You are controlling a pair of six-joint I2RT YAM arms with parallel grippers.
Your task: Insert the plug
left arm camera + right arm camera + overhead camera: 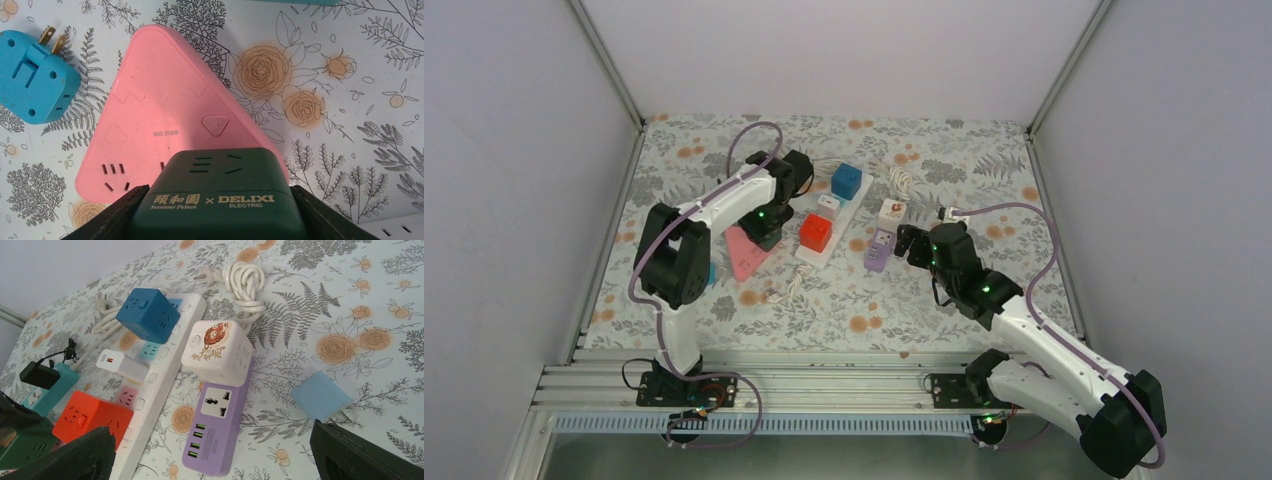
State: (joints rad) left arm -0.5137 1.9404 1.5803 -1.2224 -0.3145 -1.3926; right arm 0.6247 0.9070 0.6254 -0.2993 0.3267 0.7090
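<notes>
A: Dark green plug cube, pinched in the left gripper, fingers tight on both flanks. Hangs right over the pink triangular strip, at its wide edge.
B: Which way to the socket?
A: Straight down, probably. Covers part of one hole set on the pink strip. A five-hole socket shows just beside the cube, toward the strip's corner. Prongs underneath, hidden, so cannot tell their heading.
B: Nearer arm?
A: Left, clearly. Right gripper spread wide, holding nothing, well apart from the pink strip, beyond the white power strip, next to a purple strip.
B: View differences?
A: Left wrist gives the holes and the cube's edge over them. Top view gives only the arm above the pink strip, cube hard to tell from the dark gripper. Right wrist catches just a green corner at frame edge.
</notes>
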